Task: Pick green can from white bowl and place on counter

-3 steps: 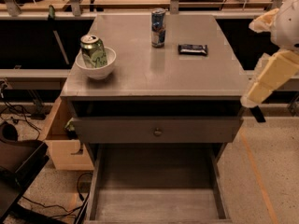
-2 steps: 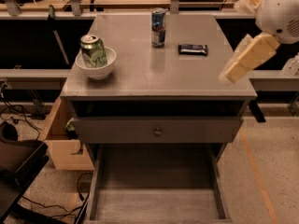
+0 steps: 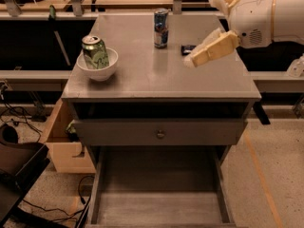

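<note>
A green can (image 3: pixel 95 52) stands in a bowl (image 3: pixel 99 73) at the left edge of the desk (image 3: pixel 156 77), in the upper left of the frame. Its long axis runs close to vertical, with the silver top and pull tab up and leaning slightly toward the upper left. Its base is sunk below the bowl's rim.

The end effector (image 3: pixel 192 61) hangs over the right part of the desk, right of centre in the frame and well apart from the bowl. It slants down and to the left from the white arm (image 3: pixel 259 14), which enters from the upper right corner. It is fully open, and nothing is seen in its hold.

A blue can (image 3: pixel 161 28) stands upright near the far edge of the desk. Just right of it lies a small dark object (image 3: pixel 186 48), partly hidden by the end effector. Below the desk top, the bottom drawer (image 3: pixel 156 194) stands pulled out toward the lower edge of the frame.
</note>
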Robot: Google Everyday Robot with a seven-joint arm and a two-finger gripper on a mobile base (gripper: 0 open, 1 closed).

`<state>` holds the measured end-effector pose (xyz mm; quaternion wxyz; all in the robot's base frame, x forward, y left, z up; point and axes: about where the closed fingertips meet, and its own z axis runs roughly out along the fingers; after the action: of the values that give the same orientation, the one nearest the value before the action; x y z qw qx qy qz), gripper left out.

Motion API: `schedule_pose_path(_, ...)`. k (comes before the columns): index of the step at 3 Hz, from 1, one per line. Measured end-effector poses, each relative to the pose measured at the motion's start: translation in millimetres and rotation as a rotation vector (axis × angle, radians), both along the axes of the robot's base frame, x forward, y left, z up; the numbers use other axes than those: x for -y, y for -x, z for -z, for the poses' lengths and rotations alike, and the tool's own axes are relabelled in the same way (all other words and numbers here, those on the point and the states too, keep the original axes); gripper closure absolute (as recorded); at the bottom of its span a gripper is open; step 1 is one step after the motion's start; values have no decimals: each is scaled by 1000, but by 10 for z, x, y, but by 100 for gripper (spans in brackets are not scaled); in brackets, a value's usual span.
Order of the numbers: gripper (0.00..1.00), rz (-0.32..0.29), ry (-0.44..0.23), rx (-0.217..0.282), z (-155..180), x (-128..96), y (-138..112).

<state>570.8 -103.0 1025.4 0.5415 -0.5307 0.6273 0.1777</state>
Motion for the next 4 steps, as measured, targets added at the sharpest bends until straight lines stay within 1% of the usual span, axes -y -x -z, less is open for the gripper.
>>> schedule_pose_path(1,0,-33,-71,2,-77,-169,-4)
schedule_pose_path(2,0,-31,-67,2,-72,-160,-4)
schedule_pose_path(3,0,-58,-70,-14,-14,-412,-170)
schedule_pose_path(4,0,-112,-102,-40,64,-894,-517)
